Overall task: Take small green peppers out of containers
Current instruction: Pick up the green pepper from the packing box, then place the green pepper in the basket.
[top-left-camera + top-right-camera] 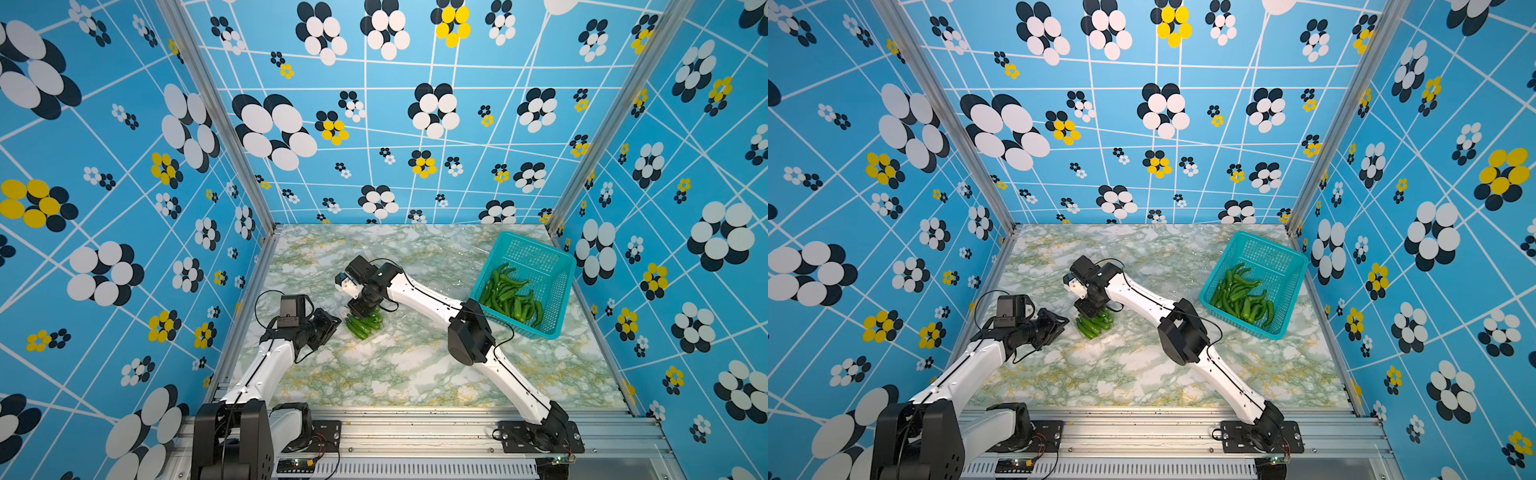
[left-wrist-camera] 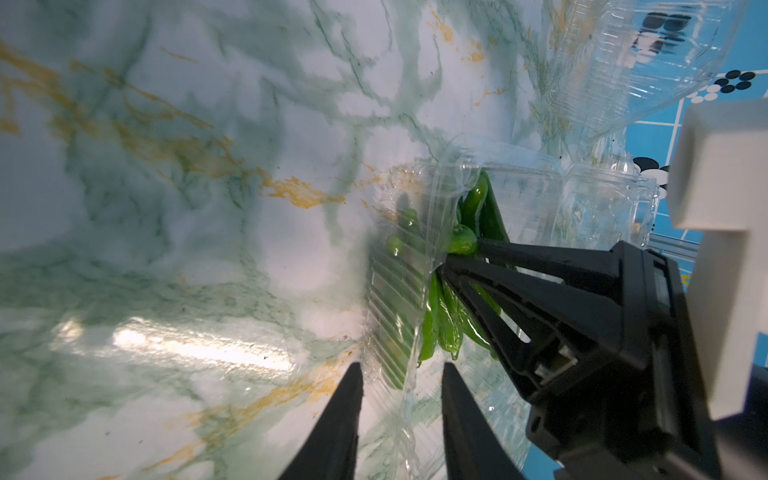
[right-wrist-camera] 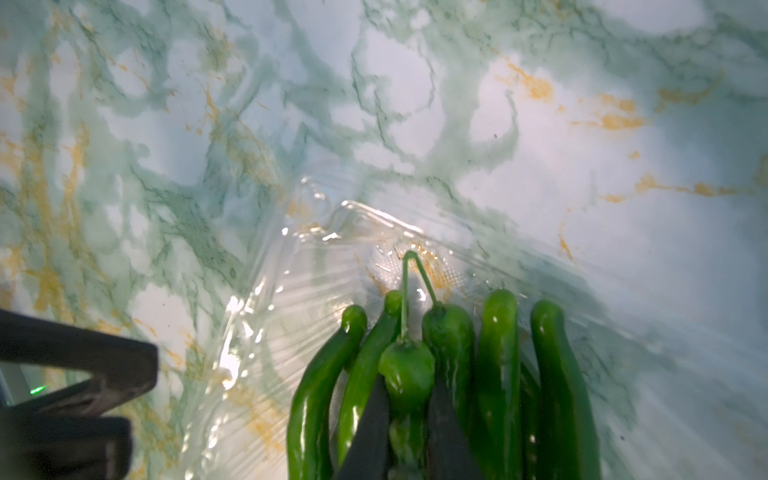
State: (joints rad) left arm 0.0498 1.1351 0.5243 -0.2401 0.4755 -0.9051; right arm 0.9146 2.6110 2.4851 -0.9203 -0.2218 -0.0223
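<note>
Green peppers [image 1: 363, 325] sit in a clear container [image 2: 390, 299] on the marble table [image 1: 395, 365], left of centre. Your right gripper [image 3: 408, 386] pinches one pepper [image 3: 407, 361] near its stem end. Your left gripper [image 2: 401, 370] stands narrow, straddling the container's rim; can't tell if it clamps. The teal basket [image 1: 559, 266] at far right holds more.

Container [image 2: 390, 299] on counter [image 1: 395, 365], directly under right gripper [image 3: 408, 386]. Small green peppers [image 3: 498, 353] lie side by side in it, one between that gripper's fingers. Left gripper [image 2: 401, 370] is just left of right gripper, with the container's edge between its fingers. Other containers [image 2: 644, 62] are behind right gripper. Basket [image 1: 557, 291] is well to its right, slightly behind, with more peppers [image 1: 507, 297] in it.
</note>
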